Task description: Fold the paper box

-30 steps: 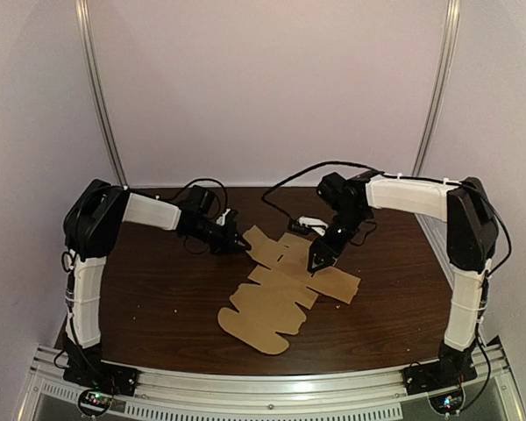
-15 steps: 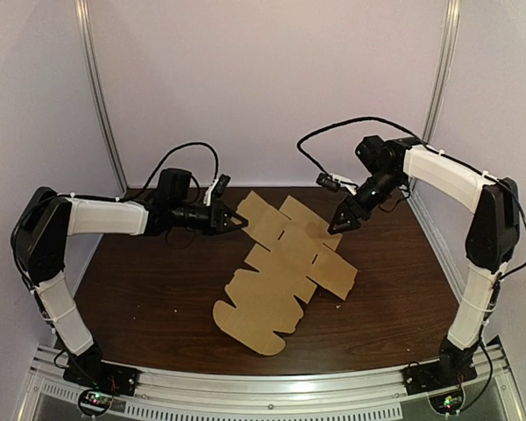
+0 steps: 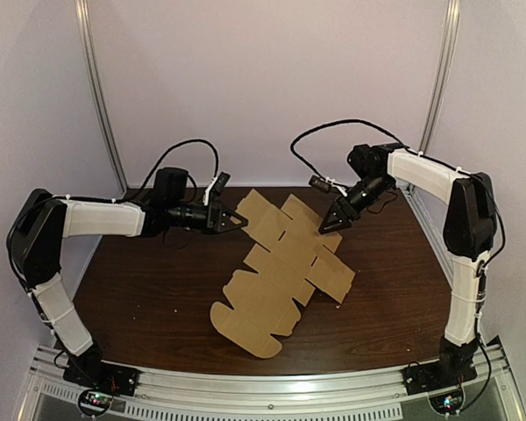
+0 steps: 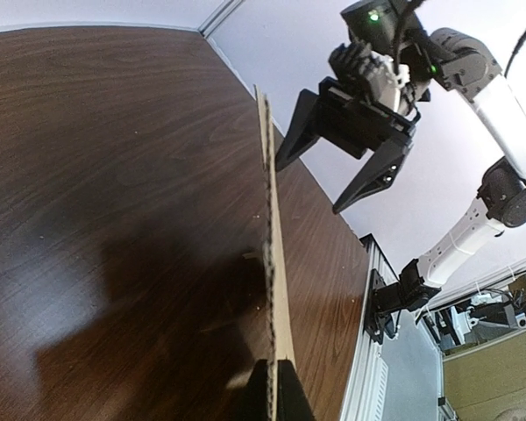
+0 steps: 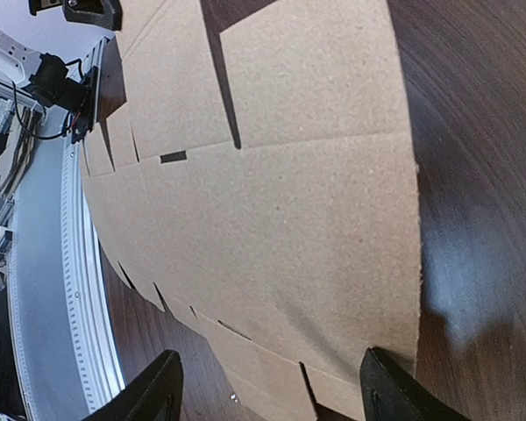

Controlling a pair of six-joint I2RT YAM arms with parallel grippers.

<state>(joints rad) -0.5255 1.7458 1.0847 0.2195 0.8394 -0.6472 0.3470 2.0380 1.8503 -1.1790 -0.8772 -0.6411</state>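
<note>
— So, what is my left end effector (image 3: 241,220) doing?

— You have it clenched on the box (image 3: 280,267), which is an unfolded flat cardboard sheet. It grips the far left corner. In its wrist view the sheet shows edge-on, running straight out from between the fingers (image 4: 291,403). The dark tabletop (image 3: 140,298) lies off to one side, with a shadow on it under the card.

— And my right one?

— Your right end effector (image 3: 327,224) is released, with its fingers spread wide. It sits across the sheet from the left one, over the far right flaps. In its own wrist view, brown card fills the gap between the two fingertips (image 5: 145,395), and the slots and creases show plainly. I cannot tell whether either fingertip touches the card.

— How does the box lie?

— The corner in your left end effector is held off the tabletop. From there the sheet slopes away from both end effectors toward the arm bases, and its scalloped near end rests on the wood.
</note>
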